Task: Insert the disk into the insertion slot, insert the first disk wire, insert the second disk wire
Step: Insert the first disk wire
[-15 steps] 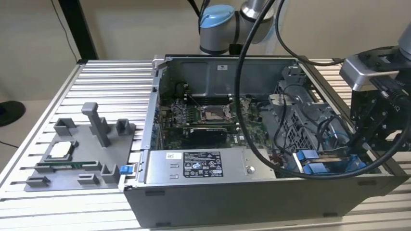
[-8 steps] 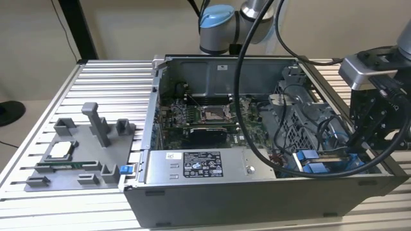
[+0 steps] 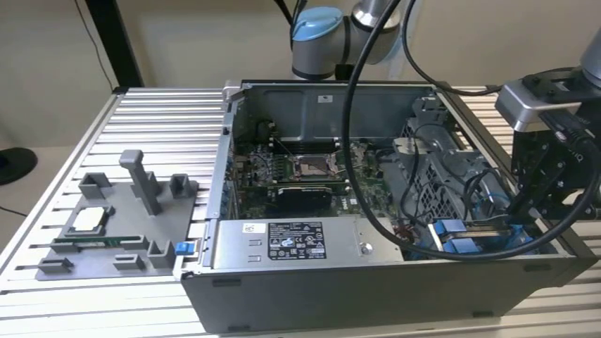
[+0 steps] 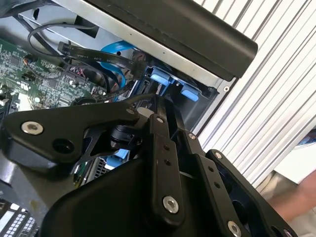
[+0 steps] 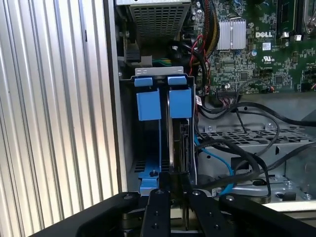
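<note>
Past step one, it seemed: the disk [image 5: 180,143] sat inside the insertion slot [image 5: 140,148], and the fingers pinched a disk wire tight; it needed keeping straight.

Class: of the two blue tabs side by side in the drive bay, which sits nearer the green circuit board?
The blue tab beside the black cables; the other tab stands nearer the case's grey side wall.

Blue-framed disk [image 5: 180,101], green motherboard [image 5: 256,54], ribbed silver table [image 5: 49,123]
</note>
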